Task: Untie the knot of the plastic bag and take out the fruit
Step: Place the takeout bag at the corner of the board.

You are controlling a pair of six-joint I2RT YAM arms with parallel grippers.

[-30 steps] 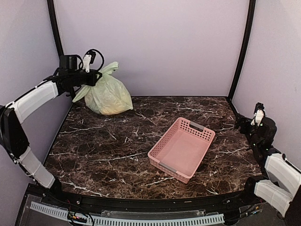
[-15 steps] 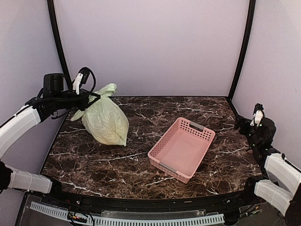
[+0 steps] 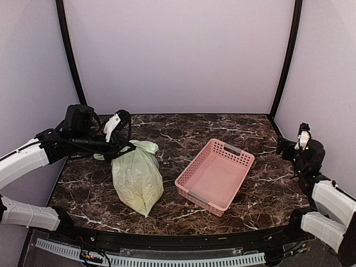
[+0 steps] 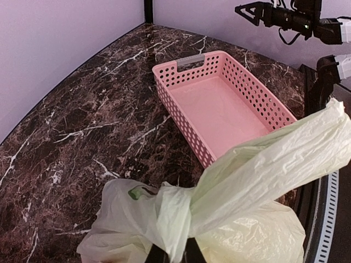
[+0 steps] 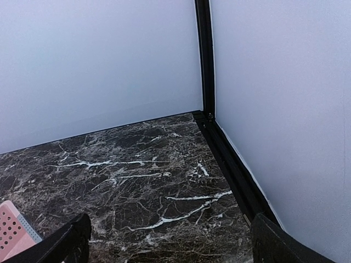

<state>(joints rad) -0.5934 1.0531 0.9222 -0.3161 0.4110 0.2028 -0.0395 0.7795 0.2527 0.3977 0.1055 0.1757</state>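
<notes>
Barely begun: the knot (image 4: 174,216) is still tied, and the left gripper's (image 3: 129,148) jaws are clamped on the plastic bag (image 3: 137,181) at its neck. The bag's bottom seems to rest on the counter (image 3: 183,130) beside the basket (image 3: 196,196). No fruit is out. The right gripper (image 5: 170,224) sits apart with its jaws spread wide.

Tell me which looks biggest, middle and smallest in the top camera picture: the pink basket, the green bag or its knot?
Largest: the pink basket.
Next: the plastic bag, only a little smaller, so it's close.
Smallest by far: the knot.
</notes>
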